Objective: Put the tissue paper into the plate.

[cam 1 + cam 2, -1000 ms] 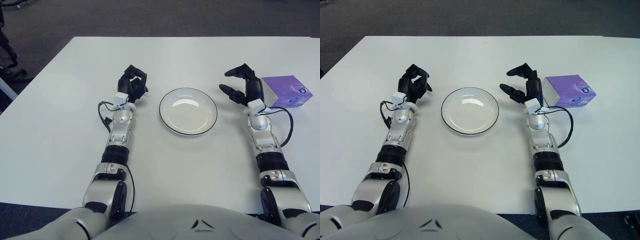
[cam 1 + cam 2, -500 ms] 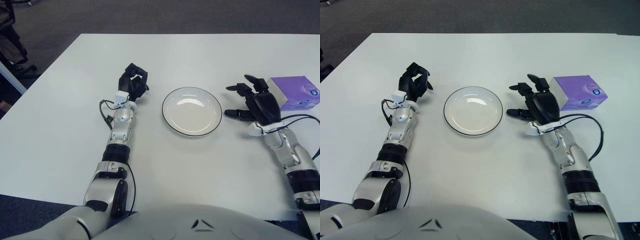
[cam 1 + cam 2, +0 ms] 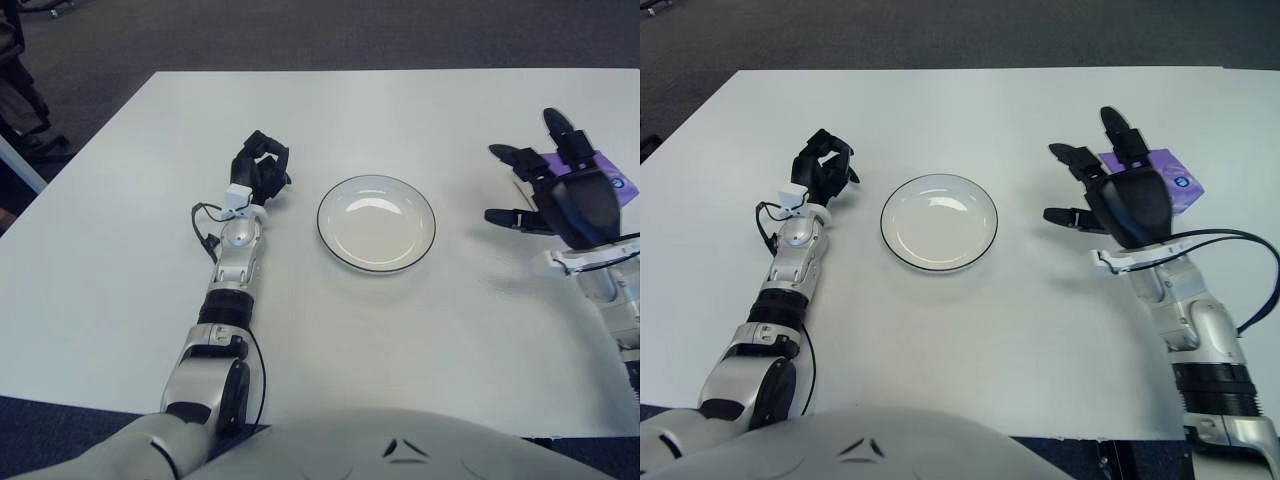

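1. The broad white rectangular table (image 3: 970, 330) fills most of my view, its matte top bare except for the things below. Beyond its far edge at twelve o'clock lies dark grey carpet, with some dark clutter at the upper left corner of the left eye view that I cannot identify.

2. The round white ceramic plate with a thin black rim (image 3: 939, 222) sits near the table's centre and holds nothing.

3. My right hand (image 3: 1118, 200) hovers at three o'clock from the plate, palm down, fingers spread and released, gripping nothing. It covers most of the purple cardboard tissue box (image 3: 1175, 182), which shows only as a corner at the hand's two o'clock side.

4. My left hand (image 3: 820, 172) shows at nine o'clock from the plate, fingers clenched on nothing, idle.

5. Risks, as I judge them: with the box largely hidden under my own palm, I could close off-centre and knock it toward the table's right edge, or crush its light cardboard by squeezing too hard.
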`<action>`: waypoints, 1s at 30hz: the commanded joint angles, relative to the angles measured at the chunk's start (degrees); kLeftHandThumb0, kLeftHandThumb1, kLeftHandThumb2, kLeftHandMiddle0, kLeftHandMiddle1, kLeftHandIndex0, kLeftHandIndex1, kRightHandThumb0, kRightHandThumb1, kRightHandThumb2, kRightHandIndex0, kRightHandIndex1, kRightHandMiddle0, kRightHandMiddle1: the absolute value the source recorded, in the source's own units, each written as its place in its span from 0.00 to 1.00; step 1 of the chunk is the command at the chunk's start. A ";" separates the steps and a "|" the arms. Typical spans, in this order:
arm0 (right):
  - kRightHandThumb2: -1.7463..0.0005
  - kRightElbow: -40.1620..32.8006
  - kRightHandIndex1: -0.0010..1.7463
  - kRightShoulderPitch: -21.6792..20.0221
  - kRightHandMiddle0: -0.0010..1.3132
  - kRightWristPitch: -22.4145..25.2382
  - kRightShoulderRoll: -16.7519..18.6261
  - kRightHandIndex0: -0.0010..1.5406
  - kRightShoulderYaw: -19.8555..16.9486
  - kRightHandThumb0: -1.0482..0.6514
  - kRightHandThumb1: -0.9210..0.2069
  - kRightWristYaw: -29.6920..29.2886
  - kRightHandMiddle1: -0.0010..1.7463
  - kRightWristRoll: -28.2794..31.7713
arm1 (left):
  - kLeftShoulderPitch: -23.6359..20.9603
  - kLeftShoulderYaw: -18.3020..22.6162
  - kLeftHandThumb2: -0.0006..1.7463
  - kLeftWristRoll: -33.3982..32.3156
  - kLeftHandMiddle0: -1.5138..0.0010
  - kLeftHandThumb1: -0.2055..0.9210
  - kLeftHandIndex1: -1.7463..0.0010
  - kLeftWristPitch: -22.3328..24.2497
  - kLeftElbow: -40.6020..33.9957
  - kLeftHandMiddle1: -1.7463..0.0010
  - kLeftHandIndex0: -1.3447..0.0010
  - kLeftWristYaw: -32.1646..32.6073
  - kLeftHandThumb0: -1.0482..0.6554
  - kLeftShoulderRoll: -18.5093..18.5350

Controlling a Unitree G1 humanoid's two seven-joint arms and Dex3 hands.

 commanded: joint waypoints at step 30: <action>0.71 -4.16 0.00 10.90 0.29 0.22 -4.80 0.32 -13.96 0.11 0.00 5.50 0.10 5.19 | 6.48 0.42 0.22 -0.75 0.42 1.00 0.00 0.29 5.50 0.00 0.52 -0.69 0.41 -0.01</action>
